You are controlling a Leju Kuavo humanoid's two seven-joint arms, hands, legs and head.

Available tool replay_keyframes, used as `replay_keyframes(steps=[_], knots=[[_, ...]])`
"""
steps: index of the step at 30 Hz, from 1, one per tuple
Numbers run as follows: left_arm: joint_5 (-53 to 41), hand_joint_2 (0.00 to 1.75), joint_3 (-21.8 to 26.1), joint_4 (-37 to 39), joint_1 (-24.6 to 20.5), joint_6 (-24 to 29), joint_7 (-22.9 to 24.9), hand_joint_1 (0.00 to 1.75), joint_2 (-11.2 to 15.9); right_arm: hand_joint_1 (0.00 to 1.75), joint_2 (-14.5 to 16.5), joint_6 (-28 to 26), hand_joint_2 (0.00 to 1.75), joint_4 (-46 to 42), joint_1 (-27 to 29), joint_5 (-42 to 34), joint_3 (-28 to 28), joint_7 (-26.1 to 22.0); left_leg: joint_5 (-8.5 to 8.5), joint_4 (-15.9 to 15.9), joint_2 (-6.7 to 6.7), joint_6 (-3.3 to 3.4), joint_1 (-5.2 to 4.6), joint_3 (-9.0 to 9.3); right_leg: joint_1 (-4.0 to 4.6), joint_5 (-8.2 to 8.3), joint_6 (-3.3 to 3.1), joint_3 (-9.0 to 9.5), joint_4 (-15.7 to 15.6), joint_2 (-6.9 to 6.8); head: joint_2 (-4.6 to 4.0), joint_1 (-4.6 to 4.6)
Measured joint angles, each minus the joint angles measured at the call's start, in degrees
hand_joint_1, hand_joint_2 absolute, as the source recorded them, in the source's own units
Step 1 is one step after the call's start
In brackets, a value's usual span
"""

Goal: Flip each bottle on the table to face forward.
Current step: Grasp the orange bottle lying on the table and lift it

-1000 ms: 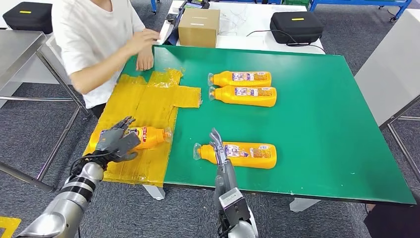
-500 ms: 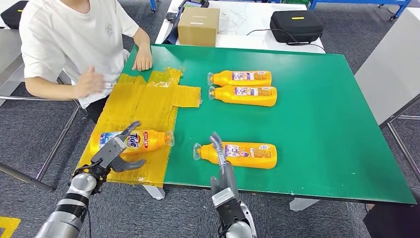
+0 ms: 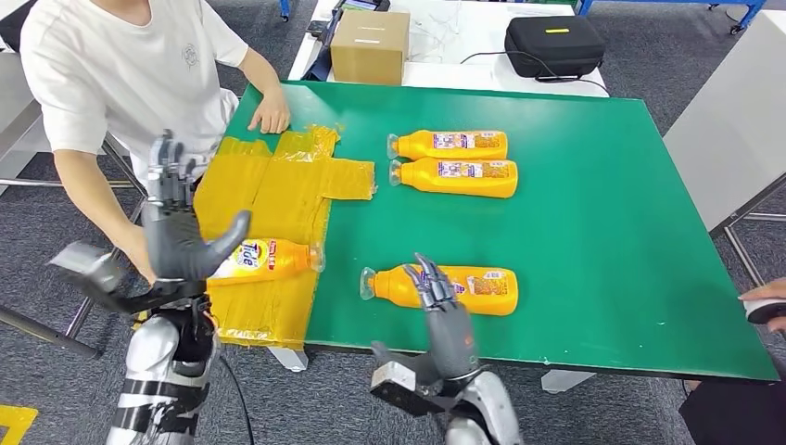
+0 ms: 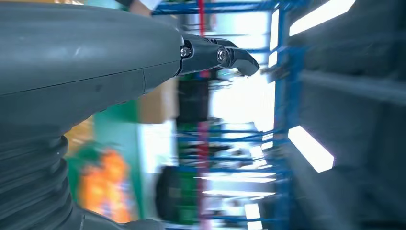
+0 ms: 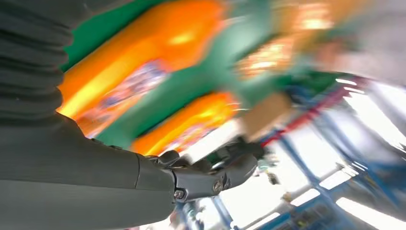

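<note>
Green covers most of the table (image 3: 593, 232), with a patch of yellow tape sheeting (image 3: 278, 195) at its left end, and a person in a white shirt (image 3: 120, 65) sits at that corner. You have four orange bottles lying on their sides, three caps pointing left and the Tide-label one's pointing right. One bottle with the Tide label up (image 3: 264, 260) rests on the yellow patch. The near bottle (image 3: 454, 287) lies on the green just beyond your right hand (image 3: 443, 311). Two far bottles (image 3: 454, 162) lie side by side, touching, near the table's middle.

Your left hand (image 3: 176, 227) is raised above the table edge, fingers spread and holding nothing. Your right hand is also released, fingers extended toward the near bottle's neck end; whether it touches is unclear.

Expect smooth, rigid plastic, likely slick and, if full, fairly heavy. The flat-sided bodies should roll in steps, not freely. Take hold across the wide mid-body, not the narrow neck, and turn about the long axis.
</note>
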Motion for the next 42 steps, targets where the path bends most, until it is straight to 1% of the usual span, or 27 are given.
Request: replay_keyframes(steps=[2, 4, 9, 14, 20, 29, 35, 37, 39, 42], knots=[[0.54, 1.75, 0.01, -3.17, 1.94, 0.33, -0.54, 0.0, -0.58, 0.0, -2.4, 2.67, 1.75, 1.03, -0.94, 4.19, -2.05, 4.6, 0.0, 0.0, -0.01, 0.01, -0.02, -0.01, -0.02, 0.0, 0.01, 0.01, -0.01, 0.0, 0.0, 0.01], [0.38, 1.75, -0.06, -5.62, 3.92, 0.09, -1.13, 0.0, -0.9, 0.0, -4.44, 5.4, 1.75, 2.44, -2.05, 6.48, -4.17, 7.02, 0.0, 0.01, 0.0, 0.01, -0.05, -0.02, -0.05, 0.02, 0.03, 0.01, -0.03, 0.0, 0.0, 0.01], [-0.44, 1.75, -0.64, -9.47, 7.16, -1.15, -2.11, 0.0, -1.38, 0.0, -8.09, 8.05, 1.75, 6.2, -4.79, 9.72, -8.26, 9.53, 0.01, 0.03, -0.02, 0.03, -0.06, -0.03, -0.05, 0.04, 0.07, 0.0, -0.04, -0.01, 0.0, 0.0], [-1.78, 1.75, -2.35, -10.55, 8.16, -1.51, -2.42, 0.0, -1.53, 0.0, -9.61, 9.65, 1.75, 10.5, -8.17, 12.19, -9.49, 10.46, 0.01, 0.02, 0.01, 0.03, -0.04, -0.02, -0.02, 0.04, 0.07, 0.0, -0.03, 0.0, 0.0, -0.01], [-2.51, 1.75, -4.13, -10.28, 8.65, -1.68, -2.38, 0.0, -1.55, 0.0, -9.87, 11.01, 1.75, 15.34, -12.17, 13.42, -9.49, 11.12, 0.02, 0.02, 0.0, 0.03, -0.02, -0.02, -0.02, 0.04, 0.06, 0.0, -0.02, 0.0, 0.0, 0.0], [-2.5, 1.75, -4.72, -9.9, 8.6, -1.82, -2.32, 0.0, -1.55, 0.0, -9.78, 11.15, 1.75, 19.01, -14.6, 13.45, -9.44, 11.16, 0.01, 0.02, 0.0, 0.03, -0.03, -0.04, -0.03, 0.04, 0.07, -0.01, -0.02, 0.0, 0.0, 0.0], [-1.85, 1.75, -5.16, -7.37, 7.26, -2.5, -2.17, 0.0, -1.64, 0.0, -8.15, 12.7, 1.75, 27.19, -20.08, 12.4, -9.16, 10.09, 0.04, 0.02, 0.04, 0.04, -0.03, 0.03, -0.02, 0.09, 0.09, 0.02, -0.02, 0.03, 0.0, -0.01], [-1.72, 1.75, -5.32, -6.55, 6.84, -2.61, -2.16, 0.0, -1.67, 0.12, -7.42, 14.13, 1.75, 29.96, -21.98, 12.61, -8.64, 9.74, 0.05, 0.02, 0.09, 0.04, -0.03, 0.09, -0.02, 0.1, 0.09, 0.04, -0.02, 0.08, 0.0, -0.01], [-1.59, 1.75, -5.55, -5.89, 6.49, -2.68, -2.18, 0.0, -1.68, 0.28, -6.8, 15.53, 1.75, 32.37, -23.62, 12.76, -7.93, 9.16, 0.04, 0.02, 0.11, 0.04, -0.03, 0.15, -0.02, 0.11, 0.09, 0.07, -0.02, 0.11, 0.0, -0.01], [-1.38, 1.75, -5.84, -5.22, 6.29, -2.79, -2.24, 0.0, -1.68, 0.31, -6.23, 17.13, 1.75, 34.86, -25.26, 12.84, -6.83, 8.53, 0.04, 0.02, 0.11, 0.04, -0.02, 0.19, -0.02, 0.1, 0.09, 0.11, -0.02, 0.12, 0.0, -0.01]])
